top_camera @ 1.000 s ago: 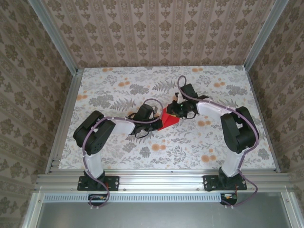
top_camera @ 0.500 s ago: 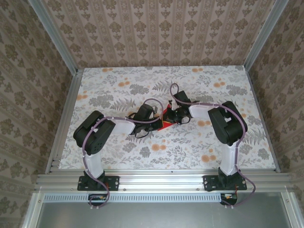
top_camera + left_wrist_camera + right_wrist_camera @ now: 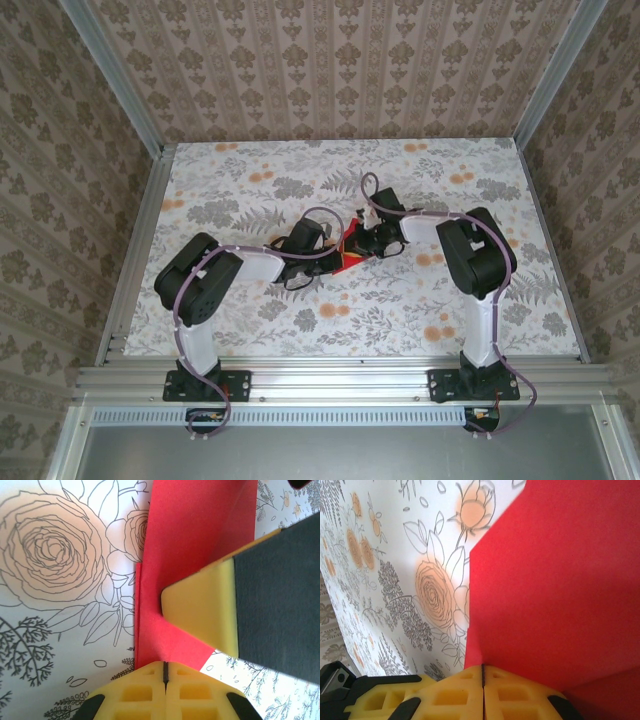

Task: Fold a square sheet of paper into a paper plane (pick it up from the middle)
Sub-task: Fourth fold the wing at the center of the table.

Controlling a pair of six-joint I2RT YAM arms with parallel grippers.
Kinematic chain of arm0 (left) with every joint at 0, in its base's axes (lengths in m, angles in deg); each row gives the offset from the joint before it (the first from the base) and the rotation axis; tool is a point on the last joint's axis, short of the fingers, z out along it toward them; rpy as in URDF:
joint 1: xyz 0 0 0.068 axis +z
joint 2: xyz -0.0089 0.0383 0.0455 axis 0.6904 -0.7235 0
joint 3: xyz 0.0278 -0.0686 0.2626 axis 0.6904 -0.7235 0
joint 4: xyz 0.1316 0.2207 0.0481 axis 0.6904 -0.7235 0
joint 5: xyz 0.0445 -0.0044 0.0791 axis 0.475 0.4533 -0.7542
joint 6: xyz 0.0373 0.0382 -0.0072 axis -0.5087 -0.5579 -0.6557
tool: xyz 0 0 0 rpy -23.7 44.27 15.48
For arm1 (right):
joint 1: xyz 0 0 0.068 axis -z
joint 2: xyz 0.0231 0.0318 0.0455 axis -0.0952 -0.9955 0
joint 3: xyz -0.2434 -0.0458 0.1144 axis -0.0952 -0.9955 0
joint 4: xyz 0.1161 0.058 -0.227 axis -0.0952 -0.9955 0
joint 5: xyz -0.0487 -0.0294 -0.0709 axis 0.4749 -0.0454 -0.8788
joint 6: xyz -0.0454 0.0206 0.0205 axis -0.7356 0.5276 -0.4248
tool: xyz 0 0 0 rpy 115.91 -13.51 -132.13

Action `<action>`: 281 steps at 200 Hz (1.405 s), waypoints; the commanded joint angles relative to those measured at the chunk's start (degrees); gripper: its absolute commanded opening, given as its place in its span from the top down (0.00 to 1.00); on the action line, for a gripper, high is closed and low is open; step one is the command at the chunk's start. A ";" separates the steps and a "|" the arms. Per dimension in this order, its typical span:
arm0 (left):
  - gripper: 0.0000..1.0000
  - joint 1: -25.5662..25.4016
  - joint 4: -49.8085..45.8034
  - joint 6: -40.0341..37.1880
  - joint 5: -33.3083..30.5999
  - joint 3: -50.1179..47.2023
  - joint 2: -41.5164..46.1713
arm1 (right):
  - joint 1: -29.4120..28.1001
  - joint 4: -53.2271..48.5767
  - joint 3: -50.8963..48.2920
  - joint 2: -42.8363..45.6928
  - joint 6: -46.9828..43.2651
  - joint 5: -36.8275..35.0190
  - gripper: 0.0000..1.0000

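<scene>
Treating the sheet of paper (image 3: 185,540) as thin, floppy and easily creased, you should grip it at a folded edge. It lies partly folded near the middle of the table (image 3: 250,190), between both arms. Your left gripper (image 3: 165,672) has its fingers pressed together at the paper's edge. Your right gripper (image 3: 482,672) has its fingers pressed together against a raised flap. The wrists crowd each other there.

You're looking at bright red paper (image 3: 190,555) on a white table (image 3: 250,190) printed with grey leaves and orange roses. The gripper fingers (image 3: 455,690) are yellow, and the walls (image 3: 330,70) are beige-brown damask.
</scene>
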 commanded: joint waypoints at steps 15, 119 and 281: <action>1.00 -0.21 -10.23 -2.06 -0.85 -3.15 -0.01 | 4.39 -2.22 2.22 -3.13 -2.70 -8.49 0.92; 1.00 -0.27 -11.12 -2.71 -0.12 -3.04 -0.27 | 8.81 -5.75 6.69 -4.22 -3.29 -13.46 0.91; 1.00 -1.11 -12.74 -4.30 1.20 -1.89 -1.37 | 15.46 -5.98 12.46 -5.94 -1.21 -15.95 0.88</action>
